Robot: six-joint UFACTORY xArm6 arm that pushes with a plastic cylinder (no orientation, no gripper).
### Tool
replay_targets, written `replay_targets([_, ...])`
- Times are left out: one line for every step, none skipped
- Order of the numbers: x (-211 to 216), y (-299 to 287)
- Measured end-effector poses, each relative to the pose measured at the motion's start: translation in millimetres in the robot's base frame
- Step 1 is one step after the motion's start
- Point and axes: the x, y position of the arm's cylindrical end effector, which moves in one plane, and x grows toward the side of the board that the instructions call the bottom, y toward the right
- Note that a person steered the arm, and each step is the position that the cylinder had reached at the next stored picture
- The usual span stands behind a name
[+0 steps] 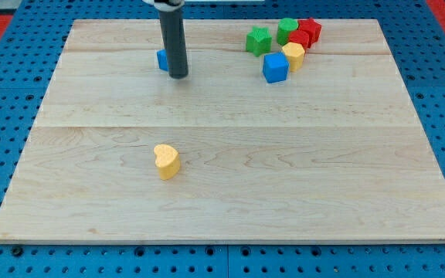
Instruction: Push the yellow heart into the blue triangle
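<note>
The yellow heart (166,161) lies on the wooden board (230,201), left of centre and toward the view's bottom. The blue triangle (162,59) sits near the view's top left and is mostly hidden behind my rod; only its left edge shows. My tip (178,76) rests on the board right beside the blue triangle, at its right. The tip is well above the yellow heart in the view, far apart from it.
A cluster of blocks sits at the view's top right: a green star (258,40), a green block (287,29), two red blocks (309,31) (300,38), a yellow block (293,55) and a blue cube (275,67). Blue pegboard (6,93) surrounds the board.
</note>
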Motion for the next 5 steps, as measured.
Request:
replay_targets([-33.3,-8.4])
replay_targets([-49.0,-20.6])
replay_targets([-3.7,-25.8])
replay_targets([96.2,11.4])
replay_targets([189.6,92.2])
